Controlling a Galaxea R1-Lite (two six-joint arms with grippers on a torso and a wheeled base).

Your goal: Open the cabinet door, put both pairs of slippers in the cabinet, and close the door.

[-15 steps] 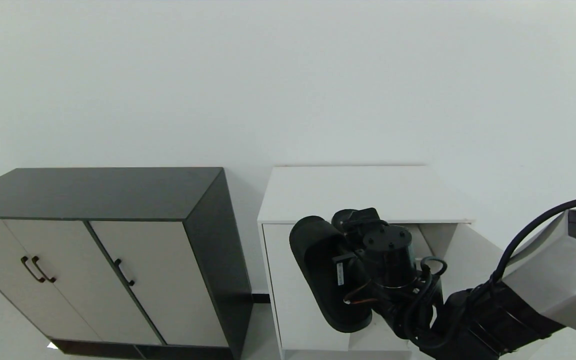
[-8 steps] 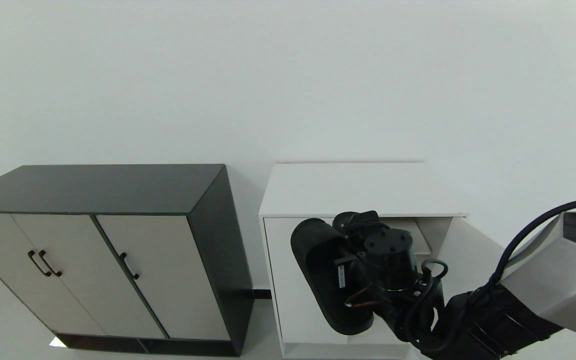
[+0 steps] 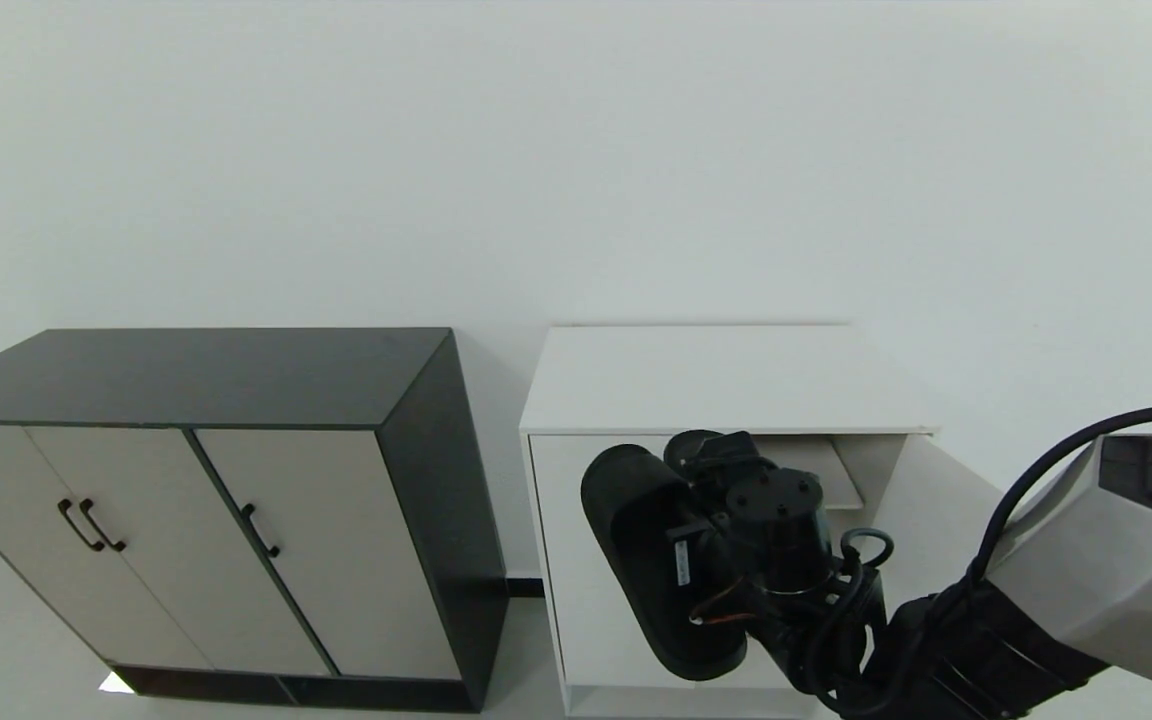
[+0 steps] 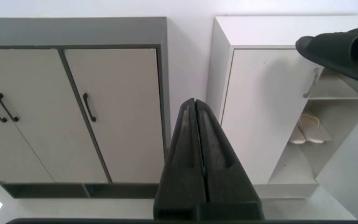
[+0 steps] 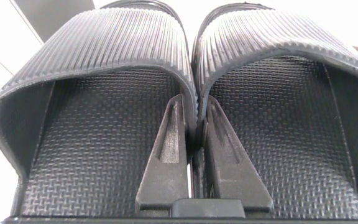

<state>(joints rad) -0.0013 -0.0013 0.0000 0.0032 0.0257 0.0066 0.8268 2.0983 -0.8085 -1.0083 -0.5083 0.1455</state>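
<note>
Black cabinet [image 3: 196, 375], pale doors [image 3: 326, 560] closed, against white wall [image 3: 576, 150].

No text, label or number is legible on anything here

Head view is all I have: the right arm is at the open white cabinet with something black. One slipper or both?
Observer: Both. The right claw is shut on the touching inner edges of the two black slippers.
Operator: Is the other pair inside?
Observer: Yes, white slippers lie inside the white cabinet, below its shelf.
Operator: And the left claw?
Observer: The left claw is shut with nothing in it.
</note>
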